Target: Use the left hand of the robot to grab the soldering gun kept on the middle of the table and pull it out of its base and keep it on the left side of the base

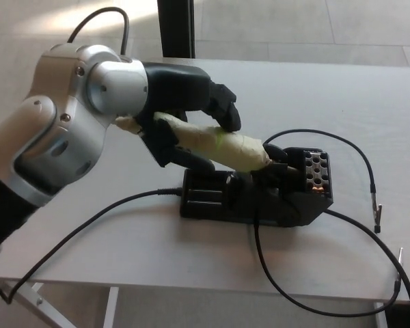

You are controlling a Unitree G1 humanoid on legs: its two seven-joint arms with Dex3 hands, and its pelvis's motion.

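Soldering gun, pale tape-wrapped handle, seated in black plastic base: rigid, probably light; left hand fingers wrap mid-handle, thumb beneath.

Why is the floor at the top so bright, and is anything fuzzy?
Head view: sunlight washes out the floor beyond the table; soft glare shines on the silver arm shell by the left hand; the soldering gun and its base look reasonably sharp, with only faint shadows beneath them.
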